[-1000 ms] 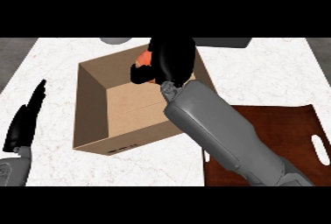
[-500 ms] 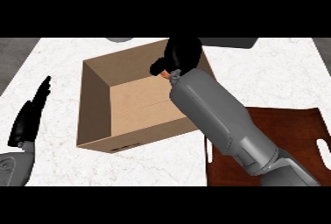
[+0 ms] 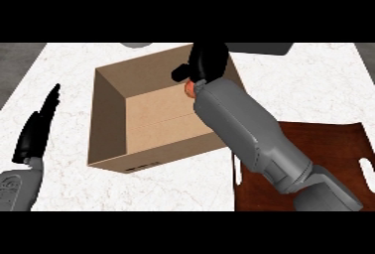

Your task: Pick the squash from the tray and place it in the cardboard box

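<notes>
Though only an orange sliver, squash (image 3: 189, 88) let go below the right hand (image 3: 208, 59), over the cardboard box (image 3: 108, 124).

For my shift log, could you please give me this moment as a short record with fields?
right hand: fingers opened, squash released
squash: orange sliver under the hand, at the cardboard box's far wall
cardboard box: open, left of the tray
tray: brown, partly hidden by the right forearm
left hand: open, resting at the view's left
</notes>
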{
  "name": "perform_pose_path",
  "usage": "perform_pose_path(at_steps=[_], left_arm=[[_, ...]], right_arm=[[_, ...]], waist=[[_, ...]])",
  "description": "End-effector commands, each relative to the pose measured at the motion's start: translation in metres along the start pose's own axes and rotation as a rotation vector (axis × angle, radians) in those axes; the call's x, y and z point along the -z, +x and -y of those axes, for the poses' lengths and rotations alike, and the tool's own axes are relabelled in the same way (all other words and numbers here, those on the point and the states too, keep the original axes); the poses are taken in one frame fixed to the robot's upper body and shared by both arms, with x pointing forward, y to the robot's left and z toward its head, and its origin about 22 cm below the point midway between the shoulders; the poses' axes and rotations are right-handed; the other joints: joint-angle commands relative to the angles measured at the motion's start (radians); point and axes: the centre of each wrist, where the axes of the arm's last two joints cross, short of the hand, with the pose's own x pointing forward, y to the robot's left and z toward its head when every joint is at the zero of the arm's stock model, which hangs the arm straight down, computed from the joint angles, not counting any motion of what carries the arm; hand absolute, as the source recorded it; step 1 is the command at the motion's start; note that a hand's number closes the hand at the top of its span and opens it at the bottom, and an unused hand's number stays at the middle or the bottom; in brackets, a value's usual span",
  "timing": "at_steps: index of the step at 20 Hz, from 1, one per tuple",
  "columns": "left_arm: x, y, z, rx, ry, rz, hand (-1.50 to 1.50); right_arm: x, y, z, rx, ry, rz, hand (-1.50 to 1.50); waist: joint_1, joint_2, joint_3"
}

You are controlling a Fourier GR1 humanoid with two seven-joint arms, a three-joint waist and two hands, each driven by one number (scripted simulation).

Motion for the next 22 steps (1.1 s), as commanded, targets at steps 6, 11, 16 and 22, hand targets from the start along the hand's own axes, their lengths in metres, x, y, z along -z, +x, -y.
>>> perform_pose_path(at_steps=[6,11,16,22], left_arm=[[-0.014,-0.015,-0.003,-0.007,0.042,-0.048,0.0],[-0.02,-0.026,-0.017,-0.002,0.073,-0.059,0.0],[-0.033,-0.024,-0.033,-0.007,0.085,-0.117,0.0],[-0.033,-0.035,-0.036,-0.008,0.121,-0.116,0.0]], right_arm=[[0.003,0.018,0.013,0.295,-0.214,0.05,-1.5],[-0.018,0.01,0.017,0.4,-0.176,0.072,-1.5],[-0.02,-0.035,0.045,0.409,-0.214,0.044,-1.5],[-0.046,-0.087,0.095,0.364,-0.203,0.036,-1.5]], waist=[[-0.048,-0.017,0.001],[-0.093,-0.028,0.001],[-0.124,-0.04,0.001],[-0.159,-0.045,0.0]])
